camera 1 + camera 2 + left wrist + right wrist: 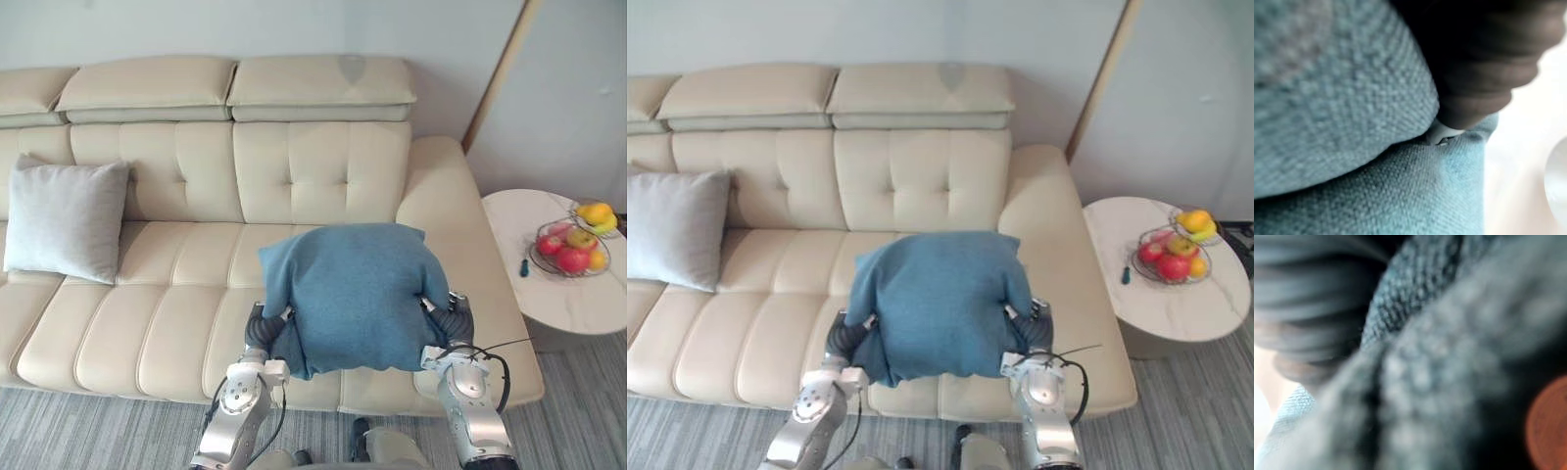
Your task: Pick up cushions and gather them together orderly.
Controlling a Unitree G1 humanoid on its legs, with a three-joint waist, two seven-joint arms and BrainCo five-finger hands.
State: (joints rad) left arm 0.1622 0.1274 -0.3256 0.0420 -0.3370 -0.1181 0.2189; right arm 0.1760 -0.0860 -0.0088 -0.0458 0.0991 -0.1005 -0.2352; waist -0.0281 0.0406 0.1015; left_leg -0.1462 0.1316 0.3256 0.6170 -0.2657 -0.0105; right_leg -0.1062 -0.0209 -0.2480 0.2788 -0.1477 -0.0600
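A blue knitted cushion (358,294) is held, apparently tilted, above the sofa (176,323); a grey cushion (64,220) is leaned against its backrest.

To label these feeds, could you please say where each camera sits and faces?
Left eye view: on the head, looking down at the sofa and blue cushion; both arms, left hand, right hand show.
Right eye view: beside it, same downward scene, shared grey cushion and side table; both arms.
Left wrist view: on the left wrist, close against the blue cushion; its dark cover shows.
Right wrist view: on the right wrist, likewise; its dark cover shows.
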